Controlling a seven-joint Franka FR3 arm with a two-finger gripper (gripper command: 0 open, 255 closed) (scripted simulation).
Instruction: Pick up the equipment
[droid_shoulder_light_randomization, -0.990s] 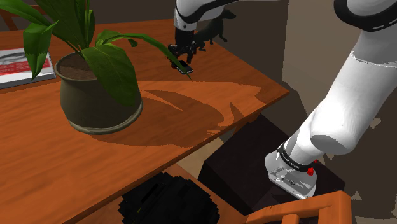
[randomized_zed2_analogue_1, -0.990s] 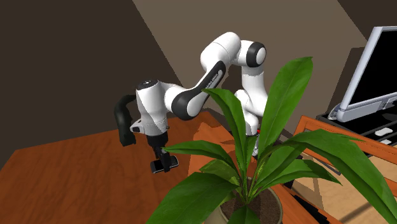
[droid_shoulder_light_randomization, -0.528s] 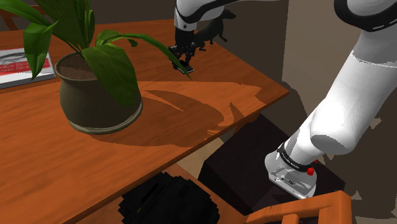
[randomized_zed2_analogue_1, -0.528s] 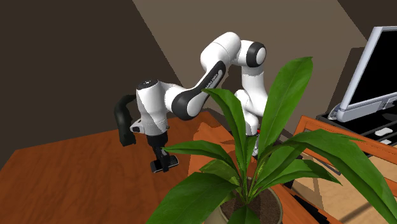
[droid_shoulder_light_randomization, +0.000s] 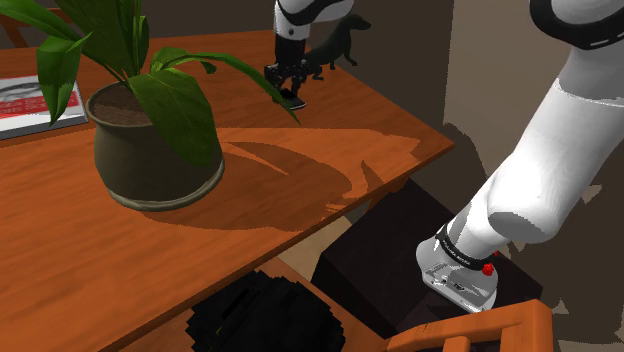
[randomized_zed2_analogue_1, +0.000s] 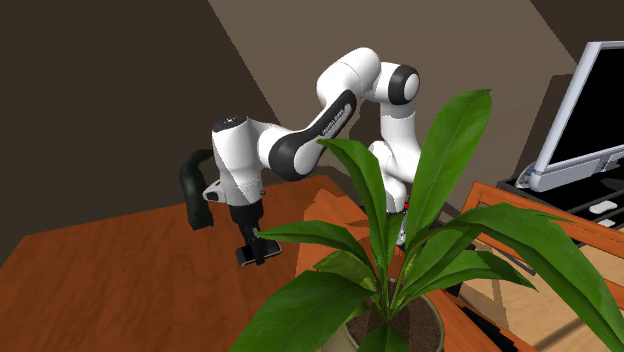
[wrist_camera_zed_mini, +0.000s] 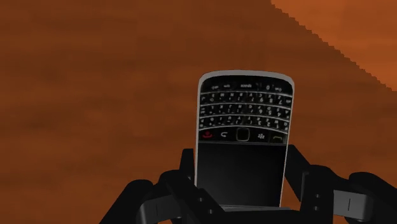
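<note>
The equipment is a black phone (wrist_camera_zed_mini: 245, 127) with a silver rim, a small keyboard and a dark screen. In the wrist view my gripper (wrist_camera_zed_mini: 240, 177) is shut on it, and both fingers (wrist_camera_zed_mini: 186, 173) press its long sides at the screen end. In the shoulder view the gripper (droid_shoulder_light_randomization: 292, 90) holds the phone (droid_shoulder_light_randomization: 295, 101) just above the far part of the brown wooden table (droid_shoulder_light_randomization: 300, 200), behind a long leaf tip. The second exterior view shows the gripper (randomized_zed2_analogue_1: 254, 250) pointing down with the phone (randomized_zed2_analogue_1: 248, 258) in it, close over the tabletop (randomized_zed2_analogue_1: 120, 290).
A large potted plant (droid_shoulder_light_randomization: 150, 130) stands on the table at the shoulder view's left, its leaves (randomized_zed2_analogue_1: 400, 270) reaching toward the gripper. A magazine (droid_shoulder_light_randomization: 25, 105) lies behind it. A monitor (randomized_zed2_analogue_1: 585, 100) is on a desk at the second exterior view's right. The table edge (droid_shoulder_light_randomization: 430, 150) is near the stand.
The fingers have closed on the phone, which lay on the table a second ago. The gripper has since risen a little with the phone in it.
</note>
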